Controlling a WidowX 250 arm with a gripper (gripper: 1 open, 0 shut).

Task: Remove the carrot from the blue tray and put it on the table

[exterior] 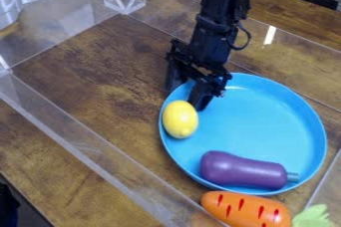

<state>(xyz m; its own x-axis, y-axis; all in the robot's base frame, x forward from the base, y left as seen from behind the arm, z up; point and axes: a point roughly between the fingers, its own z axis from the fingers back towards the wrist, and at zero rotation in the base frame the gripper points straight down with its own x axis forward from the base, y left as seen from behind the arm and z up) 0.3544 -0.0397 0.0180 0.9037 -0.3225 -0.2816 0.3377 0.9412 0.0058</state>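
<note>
Fingers partly spread, empty, down astride far rim of blue tray, beside yellow ball. Carrot already on bench, beside tray's near edge. Risk: fingers grab ball or nudge tray into carrot.

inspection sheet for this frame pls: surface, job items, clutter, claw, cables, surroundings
Surface: wood-grain table, glossy.
Job's things: carrot lies on the table at the bottom edge, outside the blue tray, touching or nearly touching its rim.
Clutter: lemon and eggplant lie in the tray.
Claw: claw points down astride the tray's far-left rim, jaws apart, holding nothing.
Cables: black ones beside the arm and at the top edge.
Surroundings: clear acrylic walls around the table.
</note>
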